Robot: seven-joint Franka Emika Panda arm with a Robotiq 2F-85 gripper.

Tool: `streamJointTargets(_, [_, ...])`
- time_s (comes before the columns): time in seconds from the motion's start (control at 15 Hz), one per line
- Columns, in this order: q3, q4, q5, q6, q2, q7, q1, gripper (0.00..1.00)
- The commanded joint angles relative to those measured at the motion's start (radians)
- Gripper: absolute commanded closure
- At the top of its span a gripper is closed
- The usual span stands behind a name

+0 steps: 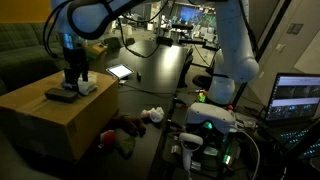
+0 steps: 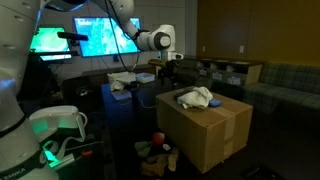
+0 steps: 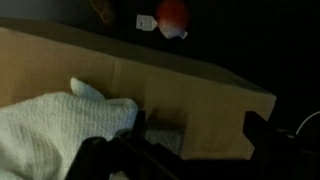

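A white towel (image 1: pixel 88 87) lies crumpled on top of a large cardboard box (image 1: pixel 45 120), also seen in an exterior view as the towel (image 2: pixel 196 97) on the box (image 2: pixel 205 130). My gripper (image 1: pixel 74 78) hangs just above the box top, right beside the towel. It is open and holds nothing. In the wrist view the towel (image 3: pixel 60 130) fills the lower left, its edge by my left finger (image 3: pixel 138 128). Bare cardboard (image 3: pixel 180 90) shows between the fingers of the gripper (image 3: pixel 200 132). A flat dark object (image 1: pixel 60 96) rests on the box near the towel.
Soft toys (image 1: pixel 150 115) lie on a dark table next to the box, and a red one (image 3: pixel 172 14) shows past the box's far edge. The dark table (image 1: pixel 150 55) carries a tablet (image 1: pixel 120 71). A laptop (image 1: pixel 296 97), monitors (image 2: pixel 100 35) and a sofa (image 2: pixel 275 80) surround the area.
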Motion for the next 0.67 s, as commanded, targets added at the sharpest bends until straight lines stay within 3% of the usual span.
streamJointTargets(0.0, [0.007,-0.245,0.013,-0.001,-0.221,0.062,-0.016,0.0])
streamJointTargets(0.6, [0.032,-0.75,0.117,0.087,-0.673,0.264,-0.035,0.0])
